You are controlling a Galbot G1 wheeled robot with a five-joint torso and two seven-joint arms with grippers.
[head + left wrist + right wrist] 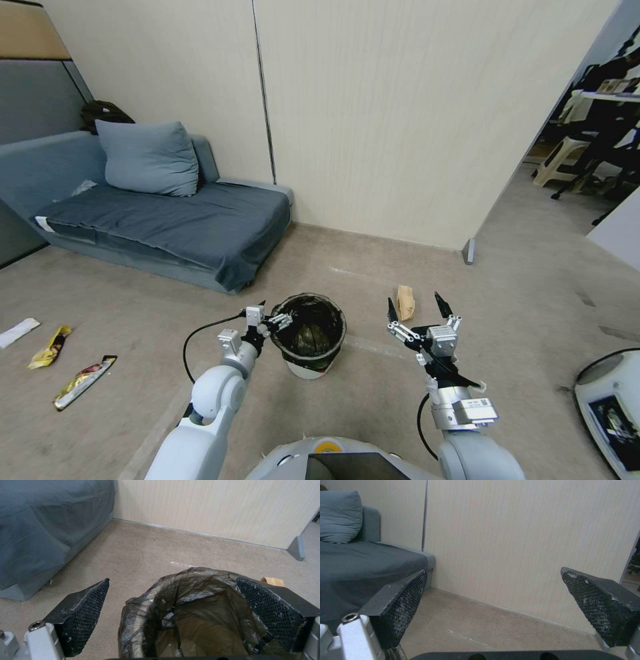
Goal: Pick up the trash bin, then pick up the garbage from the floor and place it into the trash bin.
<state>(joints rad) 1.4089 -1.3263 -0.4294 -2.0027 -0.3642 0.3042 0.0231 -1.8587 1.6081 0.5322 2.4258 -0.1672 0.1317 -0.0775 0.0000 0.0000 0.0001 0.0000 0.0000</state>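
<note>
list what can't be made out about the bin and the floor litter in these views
- Trash bin base: head view, partly hidden under its own bagged rim.
- Brown paper piece: partly behind the right gripper.
- Wrappers: print too small.

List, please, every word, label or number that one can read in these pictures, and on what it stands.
None can be read.
The label on the right gripper's wrist: too small.
The yellow snack packets on the floor: print blurred.
The trash bin: no text.
</note>
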